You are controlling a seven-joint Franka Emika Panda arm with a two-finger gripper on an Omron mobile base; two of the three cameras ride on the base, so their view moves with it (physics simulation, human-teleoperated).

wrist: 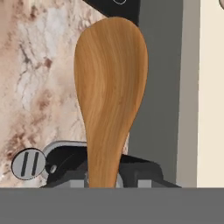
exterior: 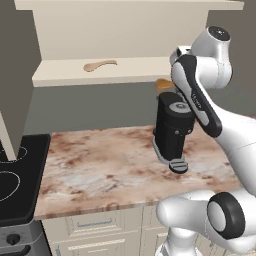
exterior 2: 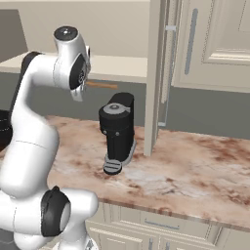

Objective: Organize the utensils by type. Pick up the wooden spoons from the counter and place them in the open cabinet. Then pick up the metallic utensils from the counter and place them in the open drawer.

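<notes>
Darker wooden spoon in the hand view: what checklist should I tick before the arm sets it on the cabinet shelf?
1. Darker wooden spoon held by the jaws: ok.
2. Spoon sits straight in the grip: ok.
3. Paler wooden spoon already on the cabinet shelf: ok.
4. Bare shelf space beside it: ok.
5. Spoon past the coffee machine: not yet.
6. Cabinet door swung open: ok.

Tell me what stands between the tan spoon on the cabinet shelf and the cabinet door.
In the left base view, the arm's dark hand with the orange-brown wooden spoon rises right of the tan spoon; otherwise bare shelf.
</notes>
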